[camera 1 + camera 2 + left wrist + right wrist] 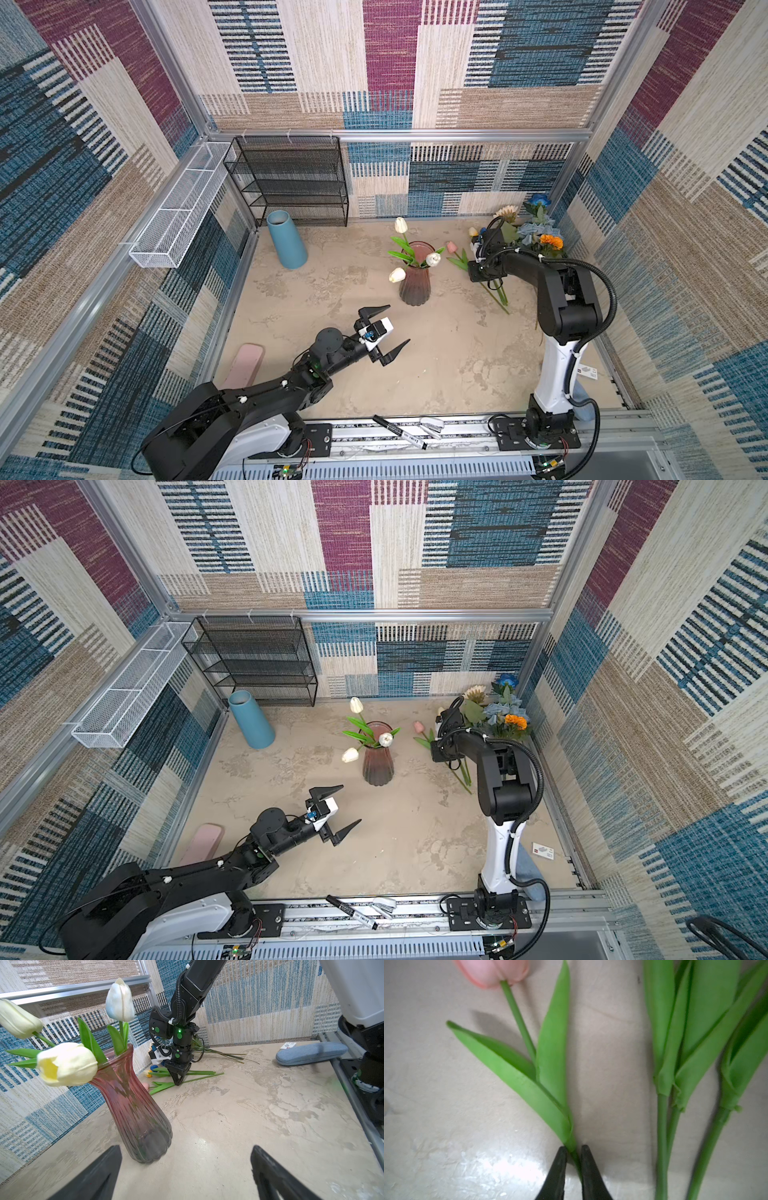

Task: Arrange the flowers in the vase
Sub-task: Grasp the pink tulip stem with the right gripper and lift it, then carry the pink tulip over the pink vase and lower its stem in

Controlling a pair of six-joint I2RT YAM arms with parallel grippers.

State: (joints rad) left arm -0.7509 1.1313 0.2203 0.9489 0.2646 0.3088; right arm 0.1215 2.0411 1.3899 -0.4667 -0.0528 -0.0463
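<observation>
The pink tulip (492,972), soft bloom, slim green stem, two long leaves, lay flat on the beige mottled table (436,365) near the pink glass vase (414,282). The right gripper (574,1153) was pinching its stem just below the leaves. The left gripper (399,324) gaped wide, empty. Patchwork woven walls (390,62) ringed the cell.

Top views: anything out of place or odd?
Yes: a black marker lies loose on the front rail between the arm bases. A pink case and a blue case lie at the sides. The vase stands upright.
</observation>
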